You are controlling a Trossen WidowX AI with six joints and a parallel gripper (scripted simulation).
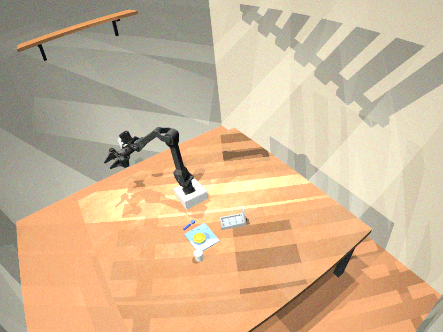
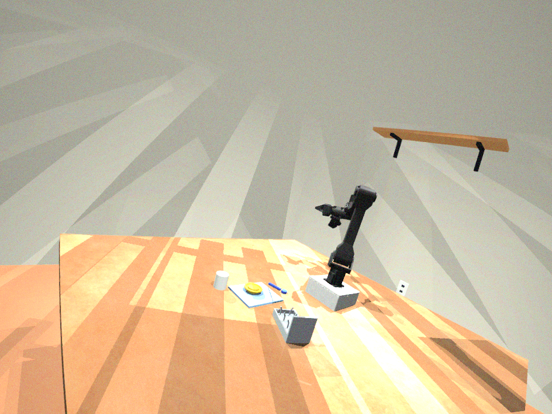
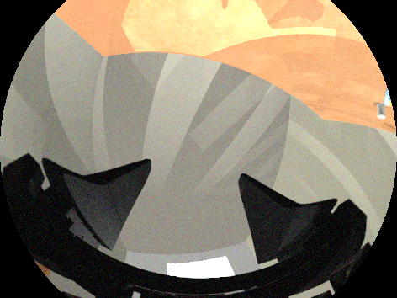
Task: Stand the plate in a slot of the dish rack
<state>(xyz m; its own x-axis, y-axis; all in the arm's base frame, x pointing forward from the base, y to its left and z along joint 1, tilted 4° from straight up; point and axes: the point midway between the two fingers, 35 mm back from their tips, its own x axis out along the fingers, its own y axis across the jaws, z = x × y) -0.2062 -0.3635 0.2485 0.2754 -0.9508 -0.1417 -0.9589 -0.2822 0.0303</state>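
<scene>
Showing end effector (image 3: pixel 193 186) spread, plate (image 1: pixel 199 237) in top and exterior views

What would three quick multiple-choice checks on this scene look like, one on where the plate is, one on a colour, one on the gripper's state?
1. Where is the plate?
A. Standing in the dish rack
B. Lying flat on the blue mat
C. Between the fingers

2. What colour is the cup?
A. White
B. Red
C. Green

3. How does the gripper stand?
A. Shut on the plate
B. Shut on nothing
C. Open, holding nothing

Answers:
1. B: the yellow plate lies flat on the blue mat, apart from the dish rack.
2. A: the cup in front of the mat is white.
3. C: the wrist view shows the fingers wide apart with only wall between them, out past the table edge.
</scene>
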